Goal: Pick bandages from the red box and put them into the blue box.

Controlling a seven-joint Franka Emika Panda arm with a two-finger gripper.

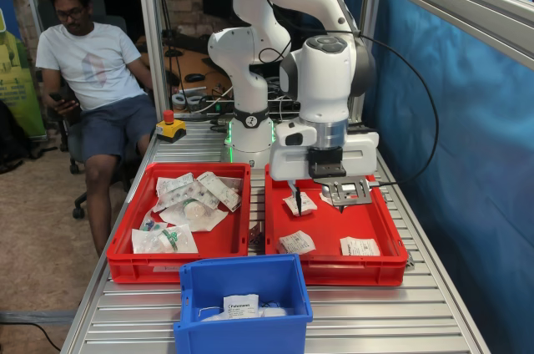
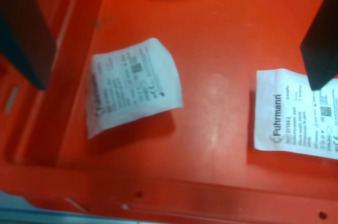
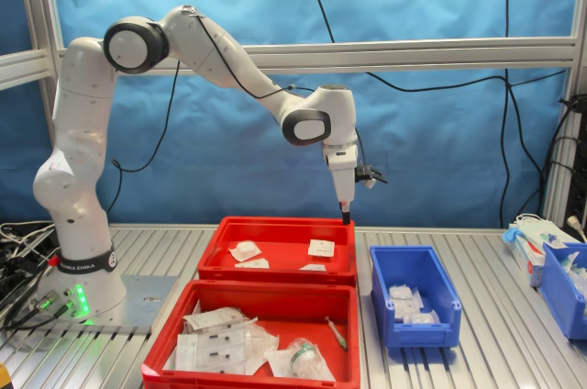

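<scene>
- The gripper (image 1: 315,195) hangs over the red box (image 1: 392,247), fingers (image 2: 24,28) spread wide and holding nothing.
- Several bandages lie loose on the box floor, well apart; in the wrist view, one packet (image 2: 134,84) lies between the fingers with a corner curling up, and another (image 2: 293,113) sits beside the far finger.
- More packets already rest in the blue box (image 1: 288,270).
- The packets look thin, light, floppy and probably slick, so a flat pinch may slip.
- The raised edge seems the best place to grip.
</scene>
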